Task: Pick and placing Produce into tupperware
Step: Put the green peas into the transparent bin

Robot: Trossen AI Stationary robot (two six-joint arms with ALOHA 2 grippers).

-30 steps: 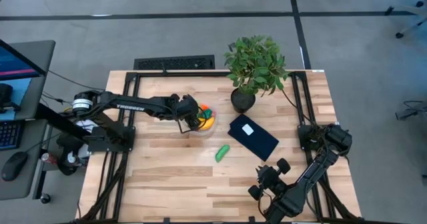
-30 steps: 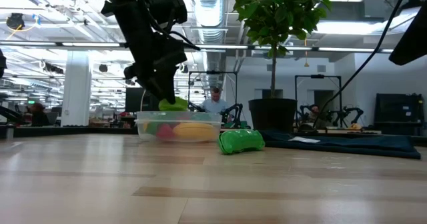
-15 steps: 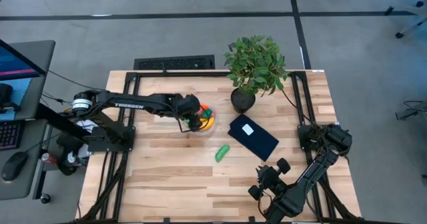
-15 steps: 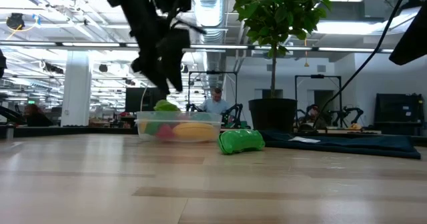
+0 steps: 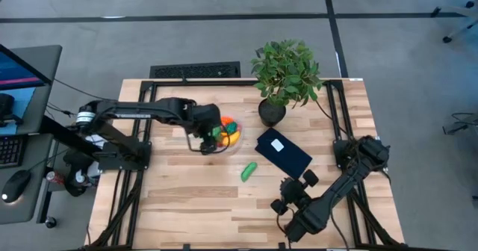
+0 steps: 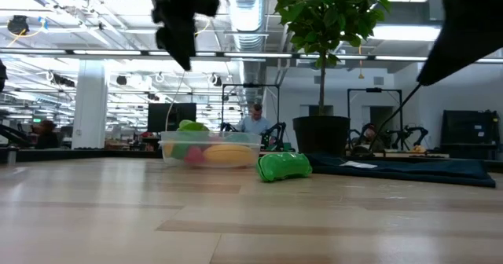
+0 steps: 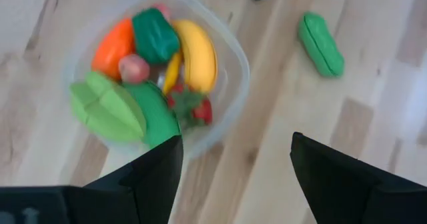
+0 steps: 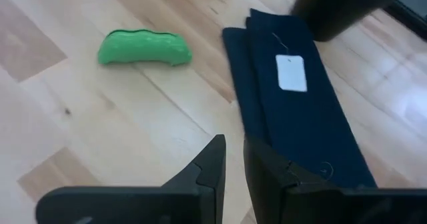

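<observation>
Now our left gripper [image 7: 233, 164] hangs spread above the filled tupperware [image 5: 224, 134], so next we send the pressed-together right gripper [image 8: 232, 159] toward the lone cucumber [image 5: 249, 171] on the table [image 5: 187, 199]

A grey concrete floor [image 5: 224, 42] crossed by dark lines surrounds the light wooden table [image 5: 187, 199]. A desk [image 5: 22, 131] with a monitor [image 5: 19, 68], keyboard [image 5: 9, 150] and mouse [image 5: 15, 185] stands beside it. Beyond, ceiling lights [image 6: 47, 56], white columns [image 6: 90, 103] and exposed ducts [image 6: 247, 16] fill an open workshop.
</observation>
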